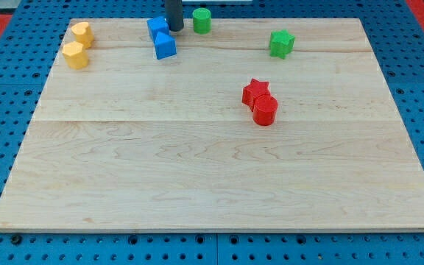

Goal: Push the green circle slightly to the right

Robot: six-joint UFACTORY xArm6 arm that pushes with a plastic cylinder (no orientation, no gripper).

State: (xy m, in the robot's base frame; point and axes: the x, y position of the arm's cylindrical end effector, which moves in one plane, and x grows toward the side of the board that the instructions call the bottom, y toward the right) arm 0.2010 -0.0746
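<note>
The green circle stands near the top edge of the wooden board, a little left of centre. My tip is down on the board just to the circle's left, with a small gap between them. Right beside the tip on its left are two blue blocks, one at the top and one just below it. The rod comes down from the view's top edge.
A green star-like block sits at the upper right. A red star touches a red cylinder right of centre. Two yellow blocks sit at the upper left. Blue pegboard surrounds the board.
</note>
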